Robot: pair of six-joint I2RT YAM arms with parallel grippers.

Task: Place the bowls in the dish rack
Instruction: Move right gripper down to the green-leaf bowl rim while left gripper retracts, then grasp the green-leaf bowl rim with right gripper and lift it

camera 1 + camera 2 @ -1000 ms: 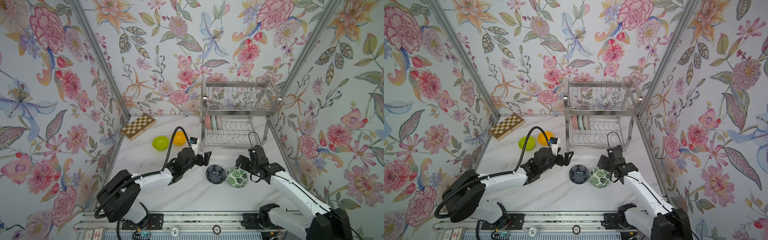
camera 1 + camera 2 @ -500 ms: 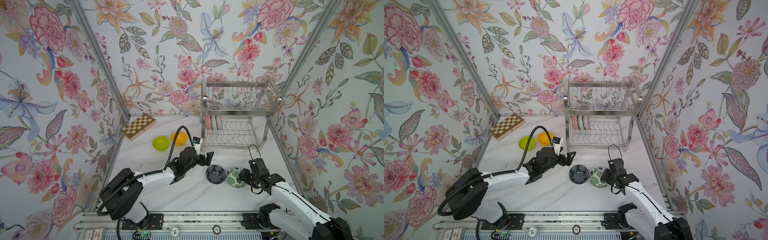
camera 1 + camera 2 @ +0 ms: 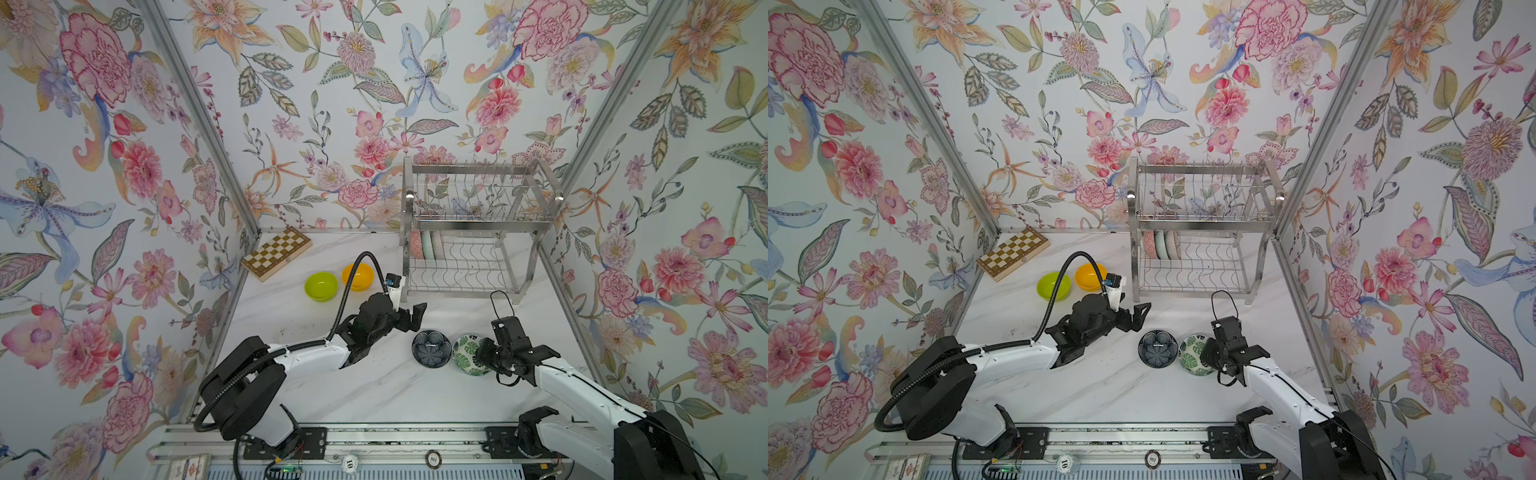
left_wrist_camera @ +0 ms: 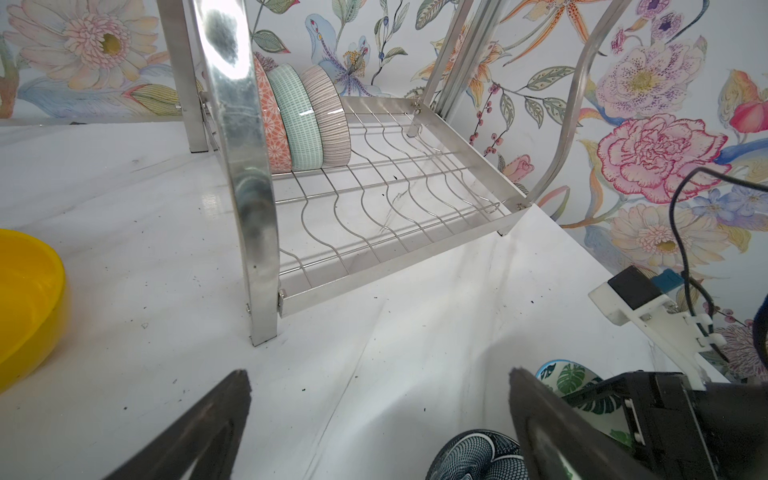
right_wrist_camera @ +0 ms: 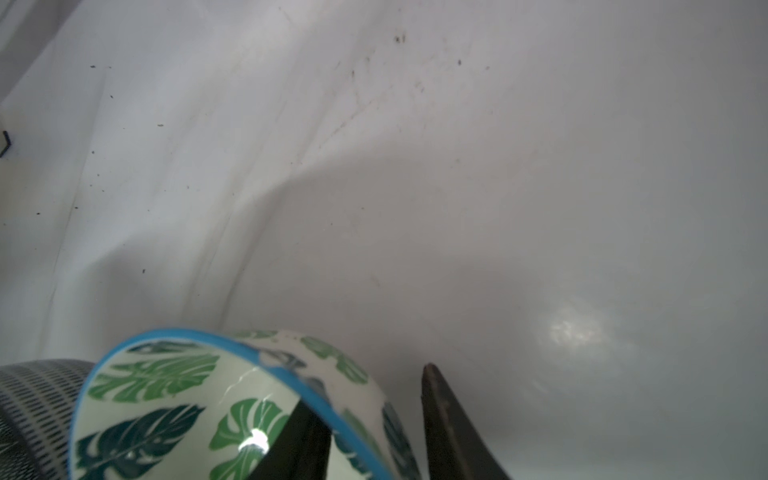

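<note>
The right gripper (image 3: 482, 353) is straddling the rim of a small round white bowl with green leaves (image 3: 465, 353) on the white marble tabletop (image 3: 374, 390). In the right wrist view, one black finger (image 5: 299, 449) is reaching inside the bowl and the other is standing just outside its wall. The jaws are set narrow, but whether they are actually pinching the bowl cannot be told. A dark navy flower-patterned bowl (image 3: 431, 348) is sitting upright just beside it, on the side toward the left arm.

The left gripper (image 3: 417, 318) is hanging above the tabletop with its jaws spread wide and nothing between them. It is near the navy bowl and the front left leg of the two-tier shiny steel wire dish rack (image 3: 478, 226).

The rack is standing at the back right of the table in both top views. At the left end of its lower shelf, a coral-pink patterned bowl (image 4: 272, 120), a pale mint bowl (image 4: 299, 120) and a grey-striped bowl (image 4: 330, 116) are standing on edge side by side.

A plain lime green bowl (image 3: 321, 286) and a plain orange-yellow bowl (image 3: 363, 279) are sitting upright next to each other on the tabletop. They are lying between the rack and a wooden chessboard (image 3: 276, 252) in the back left corner.
</note>
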